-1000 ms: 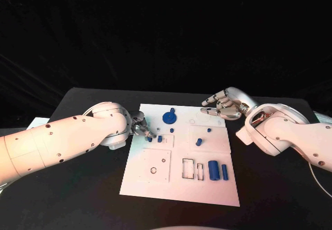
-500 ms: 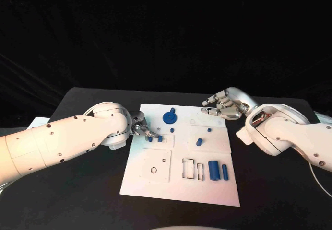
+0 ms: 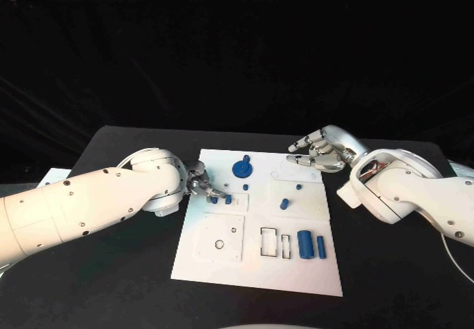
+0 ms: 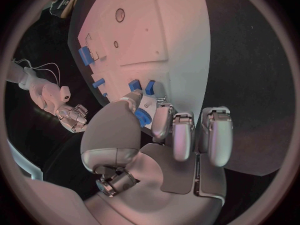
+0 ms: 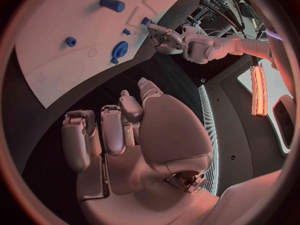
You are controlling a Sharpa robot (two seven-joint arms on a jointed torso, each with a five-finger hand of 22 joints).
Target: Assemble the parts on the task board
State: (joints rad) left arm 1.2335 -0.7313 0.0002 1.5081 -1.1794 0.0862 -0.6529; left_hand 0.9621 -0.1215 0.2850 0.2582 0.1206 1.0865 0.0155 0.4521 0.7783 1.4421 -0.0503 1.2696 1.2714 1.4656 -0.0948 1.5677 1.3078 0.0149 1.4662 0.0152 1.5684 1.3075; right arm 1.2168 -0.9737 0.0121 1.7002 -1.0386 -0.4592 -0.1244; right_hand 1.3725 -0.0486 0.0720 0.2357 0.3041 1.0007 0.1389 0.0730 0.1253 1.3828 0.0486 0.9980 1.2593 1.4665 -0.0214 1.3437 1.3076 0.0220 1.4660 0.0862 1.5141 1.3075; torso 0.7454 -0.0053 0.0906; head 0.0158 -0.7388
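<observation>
No legible text or markings

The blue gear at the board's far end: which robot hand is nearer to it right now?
Left. The left robot hand is at the task board's left edge, just near-left of the blue gear. The right robot hand hovers off the far right corner, farther away.

The task board (image 3: 296,274) is white. The small parts (image 3: 305,243) on it are blue. The counter (image 3: 129,274) is black. Both arms are white, and each hand (image 3: 318,153) is silver.
</observation>
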